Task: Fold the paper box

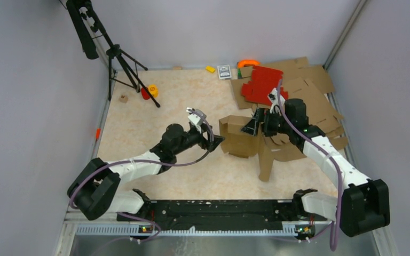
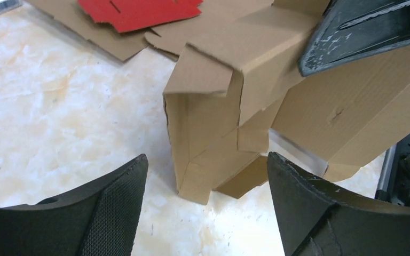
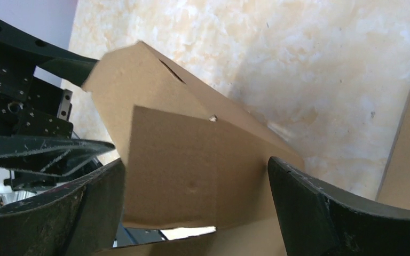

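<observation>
The paper box (image 1: 239, 136) stands half-folded mid-table, plain brown, with one long flap (image 1: 267, 159) hanging down toward the near edge. My left gripper (image 1: 217, 140) sits just left of it, open. In the left wrist view the box's creased corner (image 2: 208, 122) rises a little beyond the left gripper (image 2: 206, 158), clear of both fingers. My right gripper (image 1: 254, 126) is over the box's right top. In the right wrist view it (image 3: 195, 161) stands open and wide, with a box panel (image 3: 181, 160) between the fingers. One right finger (image 2: 363, 32) rests above the box top.
Red cardboard sheets (image 1: 264, 82) lie on flat brown sheets (image 1: 312, 88) at the back right. A black tripod (image 1: 120, 58) stands back left, with a yellow and red toy (image 1: 150, 92) and a small cube (image 1: 123, 98) near it. Small items (image 1: 224, 71) line the back wall.
</observation>
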`<action>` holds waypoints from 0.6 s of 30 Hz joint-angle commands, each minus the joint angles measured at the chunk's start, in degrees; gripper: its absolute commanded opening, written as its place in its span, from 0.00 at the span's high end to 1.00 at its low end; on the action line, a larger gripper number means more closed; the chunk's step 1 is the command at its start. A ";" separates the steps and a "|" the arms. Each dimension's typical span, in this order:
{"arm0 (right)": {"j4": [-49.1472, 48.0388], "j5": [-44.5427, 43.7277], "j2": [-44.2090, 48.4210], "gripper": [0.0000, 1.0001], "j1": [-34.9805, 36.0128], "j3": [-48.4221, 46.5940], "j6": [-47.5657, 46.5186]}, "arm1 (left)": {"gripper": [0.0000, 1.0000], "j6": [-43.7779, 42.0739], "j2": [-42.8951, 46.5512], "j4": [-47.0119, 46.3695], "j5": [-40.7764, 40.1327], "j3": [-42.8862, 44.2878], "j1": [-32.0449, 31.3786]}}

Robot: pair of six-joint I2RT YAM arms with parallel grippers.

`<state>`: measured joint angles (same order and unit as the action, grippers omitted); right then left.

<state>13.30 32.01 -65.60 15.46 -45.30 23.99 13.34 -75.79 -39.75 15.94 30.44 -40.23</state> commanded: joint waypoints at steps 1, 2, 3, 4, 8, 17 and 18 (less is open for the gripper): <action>-0.47 0.42 1.97 0.02 -0.23 0.83 -3.54 | 0.20 -1.01 1.31 2.29 -4.16 -1.72 0.54; -0.52 0.42 2.11 0.02 -0.23 1.07 -3.91 | 0.21 -1.10 -0.21 3.17 -4.86 -1.04 0.70; -0.67 0.42 2.10 0.02 -0.24 1.28 -4.15 | 0.23 -1.12 -1.94 3.94 -4.93 -0.09 0.94; -0.83 0.47 2.18 0.02 -0.22 1.58 -4.39 | 0.26 -1.06 -4.06 4.25 -4.36 1.01 1.18; -1.87 0.70 2.17 0.02 -0.24 2.43 -4.43 | 0.35 0.78 -11.18 3.38 -1.31 4.75 1.54; -3.32 1.29 1.70 0.05 -0.25 2.98 -3.83 | 0.55 3.89 -21.30 -4.03 2.01 9.40 1.68; -3.45 1.46 1.69 0.05 -0.26 3.06 -3.59 | 0.60 4.29 -22.05 -4.71 2.41 9.84 1.64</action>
<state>12.64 32.42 -65.21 15.46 -42.74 20.99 15.38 -95.31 -37.71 16.05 37.21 -38.74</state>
